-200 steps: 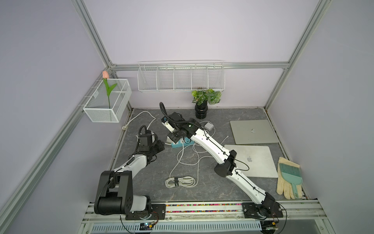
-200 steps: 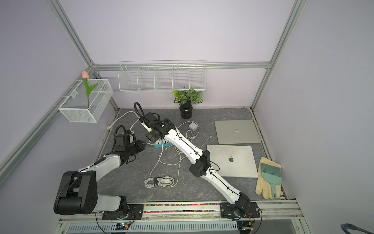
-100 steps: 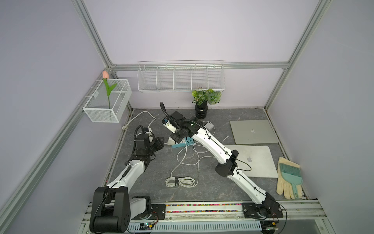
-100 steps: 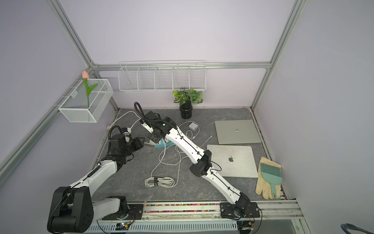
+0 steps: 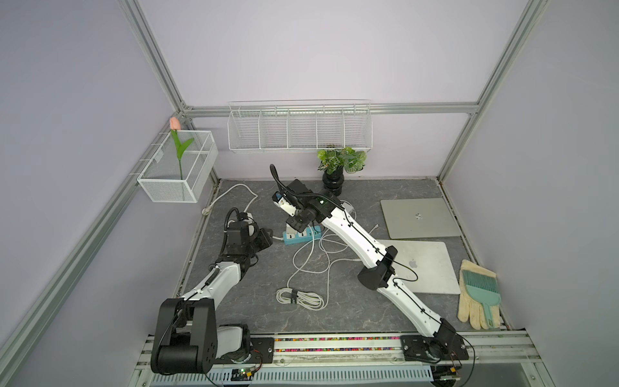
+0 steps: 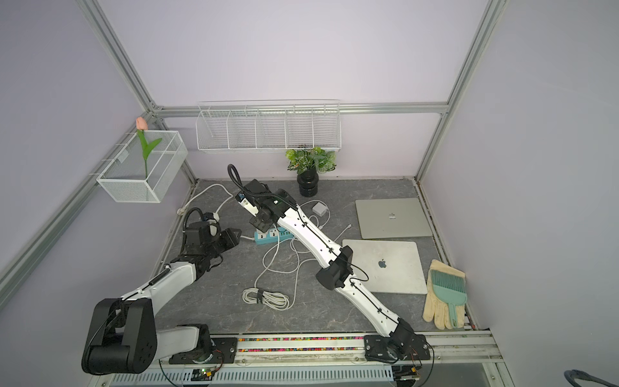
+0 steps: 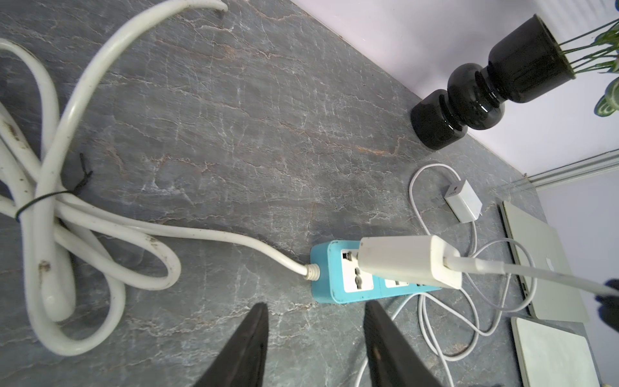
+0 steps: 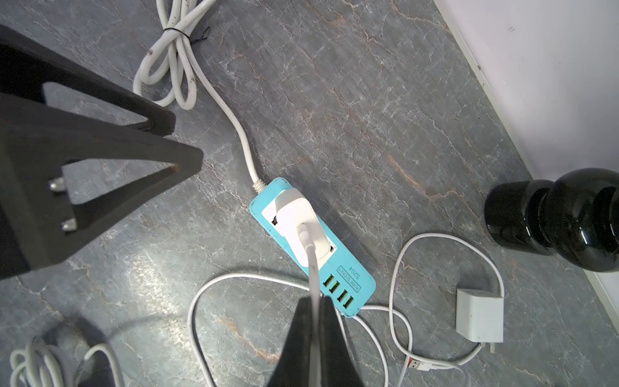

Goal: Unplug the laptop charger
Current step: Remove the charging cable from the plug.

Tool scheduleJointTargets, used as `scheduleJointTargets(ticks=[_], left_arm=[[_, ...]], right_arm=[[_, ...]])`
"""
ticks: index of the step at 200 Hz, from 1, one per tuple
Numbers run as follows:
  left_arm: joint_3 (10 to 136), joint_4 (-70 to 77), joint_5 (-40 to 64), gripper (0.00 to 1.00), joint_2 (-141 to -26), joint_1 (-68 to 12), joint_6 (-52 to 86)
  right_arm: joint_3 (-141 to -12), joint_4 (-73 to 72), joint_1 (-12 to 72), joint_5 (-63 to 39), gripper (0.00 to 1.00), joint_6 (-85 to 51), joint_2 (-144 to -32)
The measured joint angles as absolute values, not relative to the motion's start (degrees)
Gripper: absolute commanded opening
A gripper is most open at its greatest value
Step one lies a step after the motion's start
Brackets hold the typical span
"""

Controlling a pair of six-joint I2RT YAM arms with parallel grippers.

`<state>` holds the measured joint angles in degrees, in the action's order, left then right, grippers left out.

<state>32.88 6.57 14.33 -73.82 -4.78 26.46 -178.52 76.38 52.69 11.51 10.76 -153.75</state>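
Note:
A white laptop charger (image 8: 301, 231) hangs unplugged just above a blue power strip (image 8: 355, 284) on the grey table. Its white cable (image 8: 312, 268) runs up between the jaws of my right gripper (image 8: 315, 300), which is shut on the cable just above the strip's USB end. In both top views the right gripper (image 5: 298, 225) hovers over the strip (image 6: 271, 236). My left gripper (image 7: 316, 306) is open and low over the table, close to the strip's cord end, with nothing between its fingers (image 8: 187, 160). The charger (image 7: 408, 261) is right beyond it.
The strip's thick white cord (image 7: 50, 217) lies bundled at the left. A small white adapter (image 8: 479, 315) and a black plant vase (image 5: 333, 182) are behind the strip. Two closed laptops (image 5: 418, 217) (image 5: 425, 264), a coiled cable (image 5: 299, 298) and a glove with a brush (image 5: 479, 298) lie nearby.
My left gripper's jaws have opened wider and the left arm has risen slightly. The right gripper keeps its hold on the cable in the same place.

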Motion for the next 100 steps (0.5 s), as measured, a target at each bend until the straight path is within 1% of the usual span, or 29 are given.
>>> scheduleJointTargets(ticks=[64, 100], left_arm=[[32.93, 7.03, 14.39, 0.50, -76.20, -4.78, 26.41], [33.01, 7.46, 14.39, 0.50, -76.31, -4.78, 26.26]], right_arm=[[-178.52, 76.23, 52.51, 9.15, 0.07, 14.17, -153.77], [-178.52, 76.23, 52.10, 6.22, 0.06, 16.78, -153.84]])
